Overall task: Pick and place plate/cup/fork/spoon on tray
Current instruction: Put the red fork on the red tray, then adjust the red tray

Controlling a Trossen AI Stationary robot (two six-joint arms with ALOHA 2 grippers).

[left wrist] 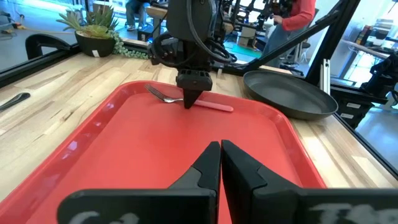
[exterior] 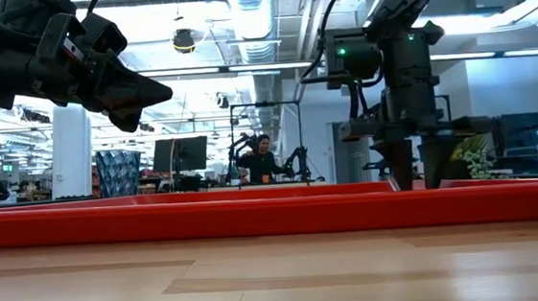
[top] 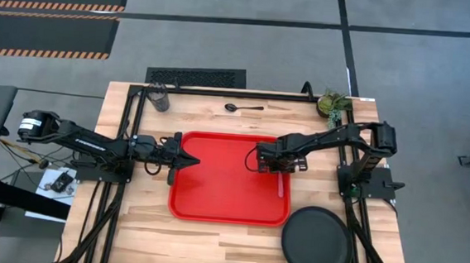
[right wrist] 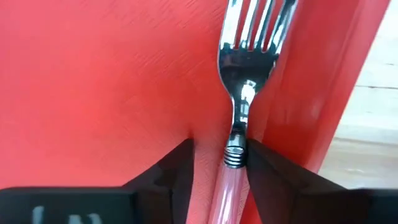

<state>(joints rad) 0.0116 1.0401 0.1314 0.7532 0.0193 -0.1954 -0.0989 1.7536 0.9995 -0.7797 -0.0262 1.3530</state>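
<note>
The pale pink fork (right wrist: 239, 93), with a silvery head, lies flat on the red tray (top: 222, 197) beside its right rim, tines toward the far edge. My right gripper (right wrist: 219, 149) points down over it, slightly open, with a finger on each side of the handle's upper end. My left gripper (top: 191, 160) is shut and empty, hovering over the tray's left edge. The black plate (top: 317, 243) lies on the table right of the tray's near corner. The black spoon (top: 243, 108) and the dark cup (top: 159, 98) are on the table behind the tray. My right gripper comes from above, with its fingers across the fork. One finger (right wrist: 267, 174) stands against the ferrule at the handle's upper end (right wrist: 235, 155). The other finger (right wrist: 180, 168) is a little apart from it, with red tray showing between. The fork lies flat on the tray.
A small green potted plant (top: 334, 105) stands at the far right corner. The black frame rails (top: 221, 92) run along the table's far side and both sides. Bare wood lies in front of the tray.
</note>
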